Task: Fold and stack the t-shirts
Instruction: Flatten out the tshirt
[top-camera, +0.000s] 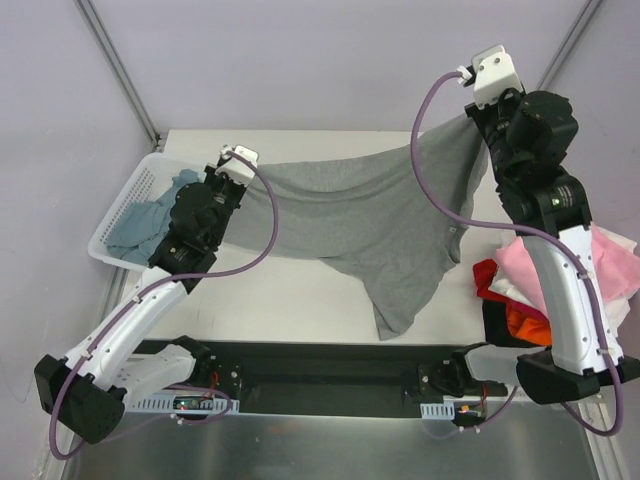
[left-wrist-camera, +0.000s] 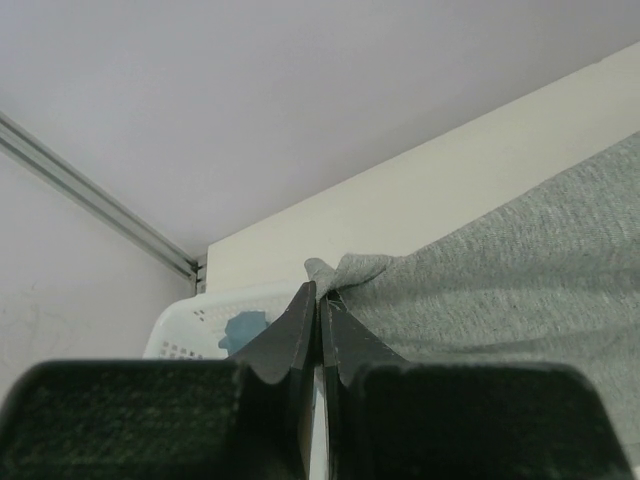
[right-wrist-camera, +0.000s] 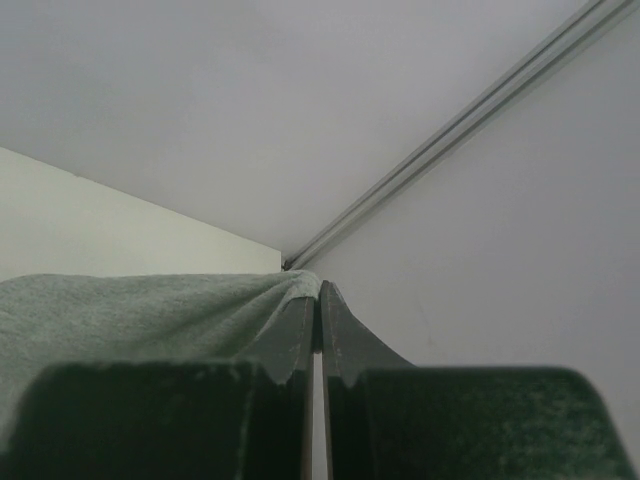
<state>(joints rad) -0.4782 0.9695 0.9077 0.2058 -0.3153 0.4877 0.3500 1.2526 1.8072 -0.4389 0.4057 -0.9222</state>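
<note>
Top view only: grey t-shirt (top-camera: 370, 225) spread in the air between both hands, its middle sagging and one end drooping low toward the near edge; can't tell if it touches the surface (top-camera: 290, 290). Same view shows a white slatted basket (top-camera: 105, 240) at the surface's left end with a blue-teal t-shirt (top-camera: 140, 225) in it. A pile of t-shirts (top-camera: 612, 262), pink, white, orange and red, sits at the right end, partly behind the right arm.

Wrist views give the grips. Left hand (left-wrist-camera: 320, 295) has its fingers pressed together on a bunched grey edge. Right hand (right-wrist-camera: 320, 295) is likewise pinched tight on the cloth's other edge.

Left arm bent, reaching forward, hand just beside the basket. Right arm raised higher, reaching farther back, hand near the far right corner.

Surface off-white. Plain pale walls, a metal rail (right-wrist-camera: 470, 130) running along the corner.
</note>
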